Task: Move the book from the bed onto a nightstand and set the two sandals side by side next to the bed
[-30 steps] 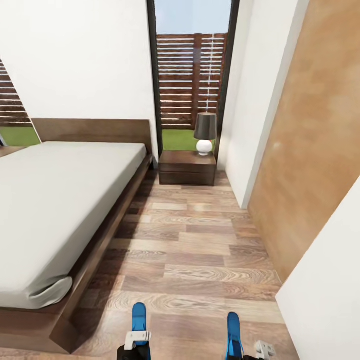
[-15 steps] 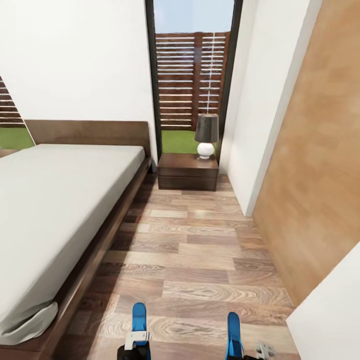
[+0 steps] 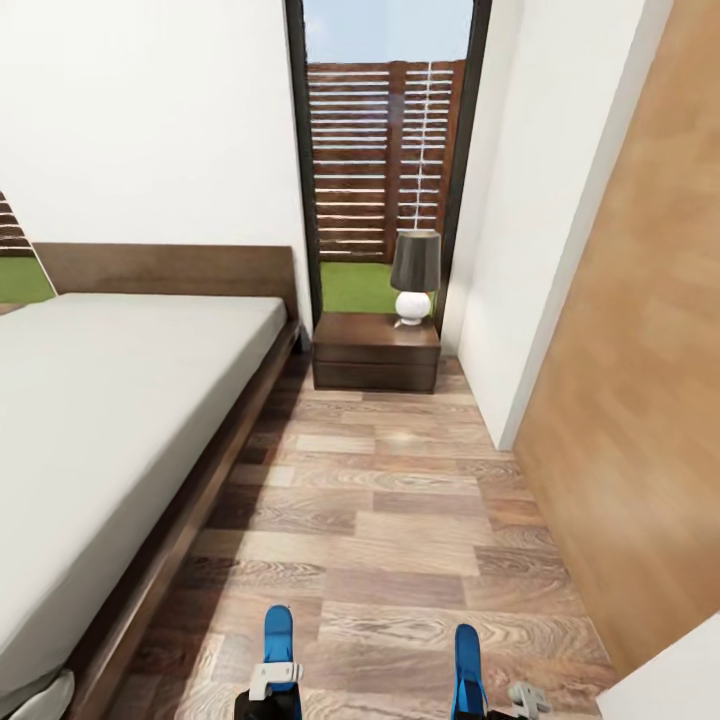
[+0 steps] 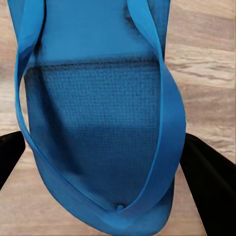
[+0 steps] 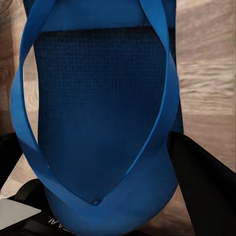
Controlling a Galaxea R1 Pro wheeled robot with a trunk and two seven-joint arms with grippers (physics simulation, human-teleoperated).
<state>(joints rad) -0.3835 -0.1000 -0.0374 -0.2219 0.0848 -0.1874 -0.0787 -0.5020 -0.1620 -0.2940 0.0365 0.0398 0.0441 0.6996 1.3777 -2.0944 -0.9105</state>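
While the frame edge crops both, each claw (image 3: 277,690) (image 3: 470,700) clamps a blue sandal (image 4: 98,128) (image 5: 103,123).

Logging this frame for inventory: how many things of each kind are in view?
Sandals: 2 (left, right)
Bed: 1
Nightstand: 1
Lamp: 1
Total: 5
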